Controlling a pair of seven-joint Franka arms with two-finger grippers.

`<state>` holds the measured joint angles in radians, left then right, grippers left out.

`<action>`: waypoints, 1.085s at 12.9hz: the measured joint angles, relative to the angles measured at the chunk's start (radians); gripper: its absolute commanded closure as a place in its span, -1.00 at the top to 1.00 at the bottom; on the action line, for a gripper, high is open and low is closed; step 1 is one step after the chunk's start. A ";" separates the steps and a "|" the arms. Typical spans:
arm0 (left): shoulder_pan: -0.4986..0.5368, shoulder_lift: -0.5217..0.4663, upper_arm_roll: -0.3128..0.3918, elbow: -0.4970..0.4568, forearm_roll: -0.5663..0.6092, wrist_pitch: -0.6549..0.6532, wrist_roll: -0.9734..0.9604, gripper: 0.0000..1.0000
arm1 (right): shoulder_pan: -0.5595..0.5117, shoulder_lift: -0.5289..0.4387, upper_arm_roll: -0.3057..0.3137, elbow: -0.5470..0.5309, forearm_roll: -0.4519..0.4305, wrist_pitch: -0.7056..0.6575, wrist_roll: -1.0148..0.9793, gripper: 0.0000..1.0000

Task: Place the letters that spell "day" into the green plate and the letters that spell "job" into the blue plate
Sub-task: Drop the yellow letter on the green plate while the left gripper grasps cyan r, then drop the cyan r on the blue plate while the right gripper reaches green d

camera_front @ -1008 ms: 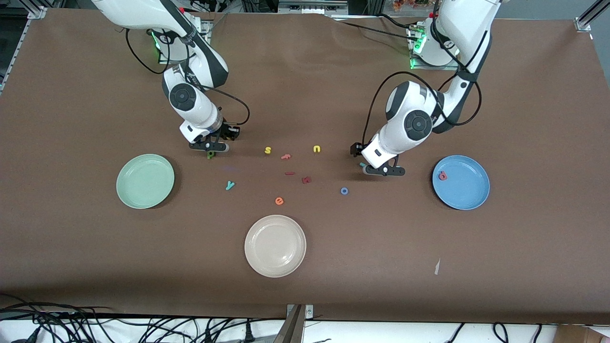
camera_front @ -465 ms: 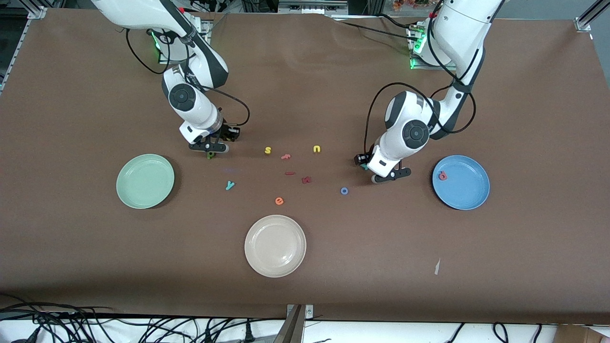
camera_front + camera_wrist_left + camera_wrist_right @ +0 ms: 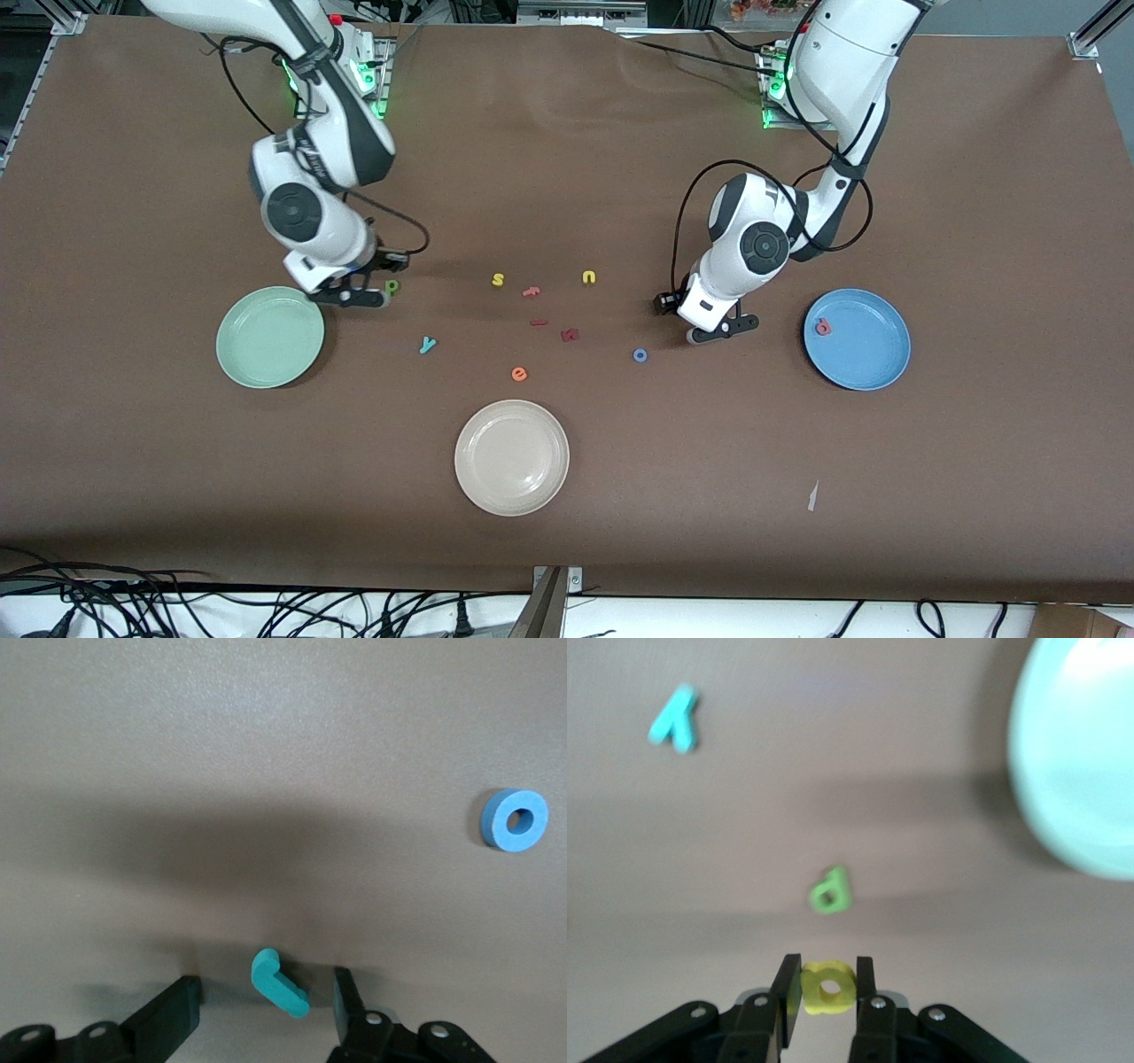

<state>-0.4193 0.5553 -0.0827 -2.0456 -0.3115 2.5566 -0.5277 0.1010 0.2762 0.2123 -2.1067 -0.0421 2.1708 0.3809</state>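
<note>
My right gripper (image 3: 350, 299) is shut on the yellow "a" (image 3: 829, 986), beside the rim of the green plate (image 3: 270, 337), which also shows in the right wrist view (image 3: 1081, 762). The dark green "d" (image 3: 391, 286) (image 3: 831, 890) lies on the table next to it. The teal "y" (image 3: 428, 345) (image 3: 675, 719) lies nearer the camera. My left gripper (image 3: 719, 330) (image 3: 266, 988) stands open low over the table. The teal "j" (image 3: 280, 983) sits between its fingers, touching neither. The blue "o" (image 3: 640, 355) (image 3: 515, 819) lies close by. The coral "b" (image 3: 823, 327) rests in the blue plate (image 3: 873, 363).
Mid-table lie a yellow "s" (image 3: 498, 280), a yellow "u" (image 3: 589, 277), a coral letter (image 3: 532, 291), two dark red letters (image 3: 570, 335) and an orange "e" (image 3: 519, 374). A cream plate (image 3: 511, 456) sits nearer the camera. A paper scrap (image 3: 812, 496) lies toward the left arm's end.
The right arm has carried the yellow "a" away from over the "d" toward the green plate. The left gripper has turned, shifted slightly and narrowed around the "j".
</note>
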 measured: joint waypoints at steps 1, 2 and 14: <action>0.000 0.000 0.000 0.001 0.000 0.001 0.000 0.01 | -0.006 0.002 -0.039 0.027 -0.001 -0.012 -0.059 -0.68; -0.001 -0.001 -0.002 0.004 0.000 0.004 0.000 -0.17 | -0.010 0.009 -0.076 0.045 -0.004 -0.014 -0.116 -0.68; -0.005 -0.008 -0.004 0.012 0.000 0.009 0.009 -0.87 | -0.100 0.208 -0.162 0.223 -0.012 -0.007 -0.340 1.00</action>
<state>-0.4246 0.5476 -0.0871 -2.0337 -0.3115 2.5661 -0.5188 0.0015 0.4846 0.0499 -1.8835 -0.0545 2.1637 0.0404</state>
